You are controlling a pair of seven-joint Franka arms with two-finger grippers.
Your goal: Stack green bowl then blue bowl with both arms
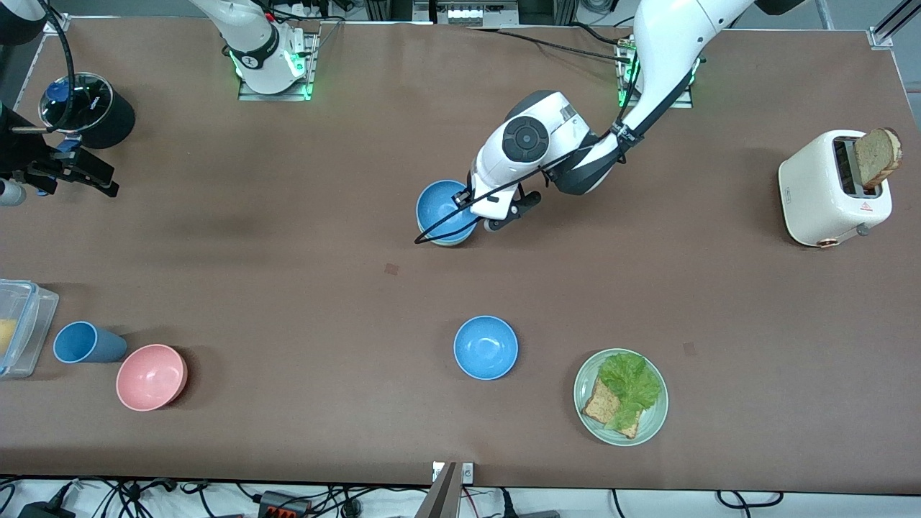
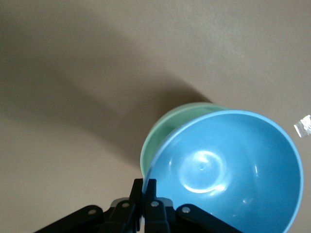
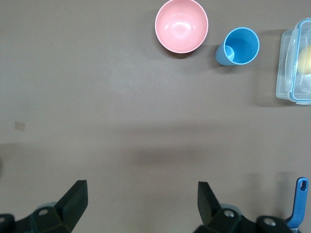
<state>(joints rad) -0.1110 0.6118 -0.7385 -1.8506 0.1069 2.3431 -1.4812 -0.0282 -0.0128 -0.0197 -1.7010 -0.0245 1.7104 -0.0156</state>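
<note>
The brown table carries everything. The left arm comes from its base at the top of the front view and bends down over the table's middle, its wrist above the stacked bowls. The right arm waits, its base at the other end of the top edge.

The toaster stands toward the left arm's end of the table with a slice of bread sticking up out of its slot. The green plate, with toast and lettuce, lies close to the front camera. At the right arm's end are a clear container, a pink bowl and a blue cup standing upright just beside that bowl.

The blue bowl sits tilted inside the green bowl near the table's middle, farther from the front camera than the second blue bowl, which rests alone beside the green plate. The left hand is right at the blue bowl's rim, its fingers pressed together and pinching that rim; the green bowl shows just underneath and past the held edge.

The right hand hangs over the right arm's end of the table, well apart from the stack, its fingers spread wide with nothing between them.
</note>
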